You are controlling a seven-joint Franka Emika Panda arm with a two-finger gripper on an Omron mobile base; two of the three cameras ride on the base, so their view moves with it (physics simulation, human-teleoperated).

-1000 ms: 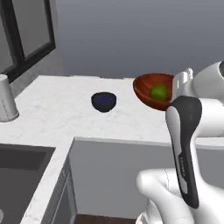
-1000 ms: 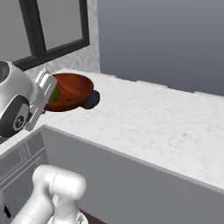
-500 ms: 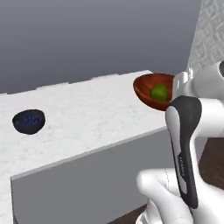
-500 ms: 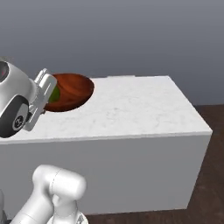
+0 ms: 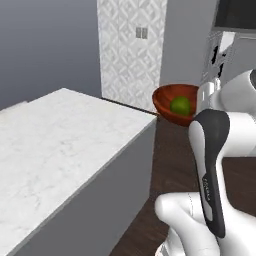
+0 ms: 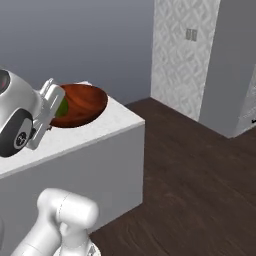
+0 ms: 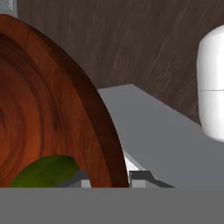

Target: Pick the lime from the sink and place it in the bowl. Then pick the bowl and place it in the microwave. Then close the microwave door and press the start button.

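While the base has been swung round since the earlier frame, the bowl (image 5: pixel 176 104) is kept clamped by its rim in the gripper (image 7: pixel 109 178), lime (image 5: pixel 181 105) inside. It is held above the dark floor (image 6: pixel 200 165), just past the white counter (image 5: pixel 55 145) end, with a patterned wall (image 5: pixel 132 45) behind.

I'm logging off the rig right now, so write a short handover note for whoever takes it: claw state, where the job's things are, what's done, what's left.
Claw: shut on the rim of the bowl, one finger inside and one outside in the hand view.
Bowl: held in the air at the arm's side, past the end of the white counter and over the dark wood floor in the left base view.
Lime: lying in the bowl.
Done: lime in the bowl, bowl picked up.
Left: carry the bowl to the microwave and set it inside, close the door, press start.
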